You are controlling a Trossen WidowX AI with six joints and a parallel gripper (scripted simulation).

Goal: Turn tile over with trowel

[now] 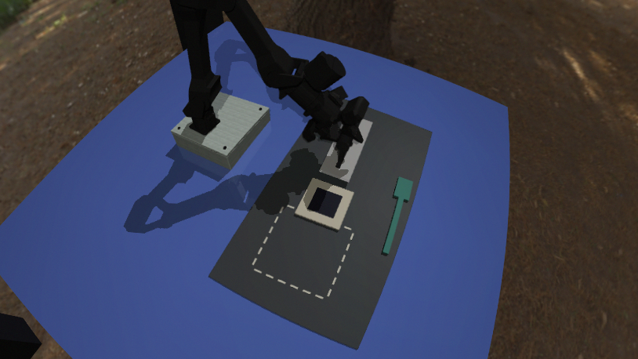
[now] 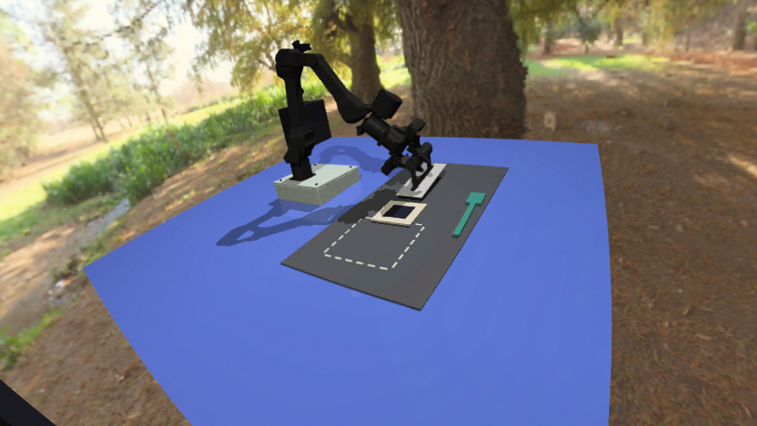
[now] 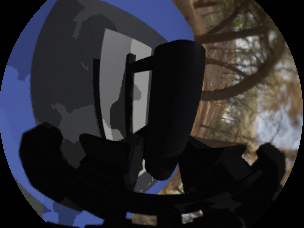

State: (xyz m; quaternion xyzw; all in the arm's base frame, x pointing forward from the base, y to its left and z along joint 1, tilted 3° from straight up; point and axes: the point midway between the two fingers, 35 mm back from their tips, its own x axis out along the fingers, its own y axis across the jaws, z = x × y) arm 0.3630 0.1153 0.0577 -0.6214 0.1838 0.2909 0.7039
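Note:
My gripper (image 1: 346,129) (image 2: 418,160) is shut on the black handle of the trowel. The trowel's pale grey blade (image 1: 353,158) (image 2: 423,187) (image 3: 112,65) hangs just above the mat, behind the tile. The cream tile (image 1: 304,214) (image 2: 377,218) lies flat with its dark marked square (image 1: 331,204) (image 2: 402,211) facing up. The tile overlaps the far side of the dashed outline (image 1: 281,281) (image 2: 348,259) on the dark mat (image 1: 285,308) (image 2: 402,291). A narrow gap shows between blade and tile. The fingertips are hard to make out against the handle.
A teal paddle-shaped tool (image 1: 403,188) (image 2: 475,198) lies on the mat's right side, its thin handle toward the front. The arm's pale base block (image 1: 243,117) (image 2: 333,177) stands at the back left on the blue table (image 1: 156,277) (image 2: 264,317).

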